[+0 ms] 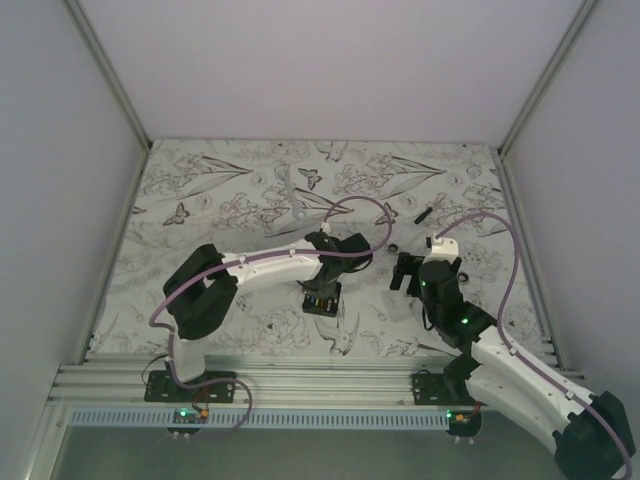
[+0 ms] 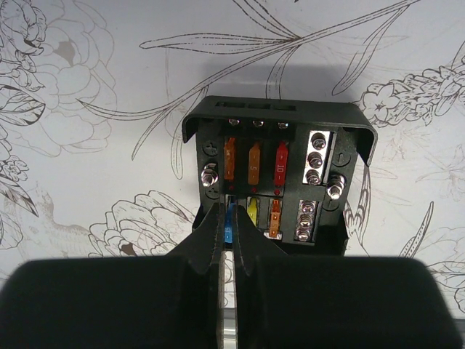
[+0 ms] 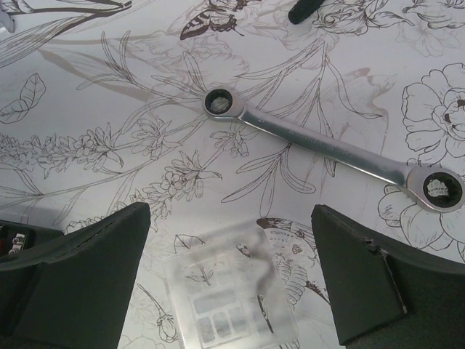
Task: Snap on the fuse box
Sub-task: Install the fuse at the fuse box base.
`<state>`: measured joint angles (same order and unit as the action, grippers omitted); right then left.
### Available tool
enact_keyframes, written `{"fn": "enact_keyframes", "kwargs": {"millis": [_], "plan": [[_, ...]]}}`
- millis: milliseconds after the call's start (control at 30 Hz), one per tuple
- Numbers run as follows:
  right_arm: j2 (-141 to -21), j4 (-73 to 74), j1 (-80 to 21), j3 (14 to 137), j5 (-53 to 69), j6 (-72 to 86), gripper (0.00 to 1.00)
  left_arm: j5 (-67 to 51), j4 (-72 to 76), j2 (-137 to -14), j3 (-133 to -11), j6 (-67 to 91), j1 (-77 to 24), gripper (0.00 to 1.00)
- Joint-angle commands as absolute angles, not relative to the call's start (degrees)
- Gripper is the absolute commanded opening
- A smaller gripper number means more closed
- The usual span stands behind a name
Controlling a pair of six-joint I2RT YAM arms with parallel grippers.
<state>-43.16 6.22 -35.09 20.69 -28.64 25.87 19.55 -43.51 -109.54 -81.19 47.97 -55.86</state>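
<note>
At table centre, under the left wrist: fuse box [image 2: 287,182] sits on the floral table cover [image 1: 230,180], open face up. Orange, red and yellow fuses are showing, and there is no cover on it.

Left gripper [image 2: 227,212]: fingers drawn together at the near edge of the box, with a blue fuse [image 2: 229,233] showing in the slit between them. Possibly pinching or pressing that fuse, but the fingers' own bulk blocks the contact point, so cannot confirm. May simply be steadying the box.

Right gripper [image 3: 229,218]: jaws spread wide, holding nothing, poised above a clear plastic lid [image 3: 231,302] that lies flat on the table off to the box's right. Wrench [image 3: 330,149] lies beyond the lid; black stick [image 3: 304,10] is farther off at the frame edge.

Step, as judged: box in place and attended by the left arm, lid not yet picked up. The snap-on part is probably this clear lid.

Next move calls for:
- right jaws down either side of the lid, closing on its edges
- lift, carry over the box, square it up
- press until the catches seat

Left gripper must clear the box's face first, or the lid will foul it.

Poorly seen:
- Lid is transparent with faint edges; its lower part is cut off by the frame and its latch tabs are not discernible.
- Overhead view: box is largely hidden beneath the left wrist.
</note>
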Motion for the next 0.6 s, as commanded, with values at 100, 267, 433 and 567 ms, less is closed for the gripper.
{"fn": "enact_keyframes", "kwargs": {"millis": [100, 267, 433, 567], "plan": [[-43.85, 4.57, -34.80, 21.88, -28.24, 25.58, 1.00, 20.01, -46.25, -111.26, -81.92, 47.02, -56.08, 0.00], [-44.12, 4.48, -34.84, 21.88, -28.04, 25.49, 1.00, 20.33, -46.46, -109.67, -81.74, 46.88, -56.14, 0.00], [-44.45, 4.31, -34.79, 21.96, -27.84, 25.46, 1.00, 20.99, -46.67, -107.78, -81.61, 46.32, -56.08, 0.00], [-44.47, 4.26, -34.80, 21.97, -27.71, 25.40, 1.00, 21.18, -46.81, -107.99, -81.56, 46.24, -56.11, 0.00]]}}
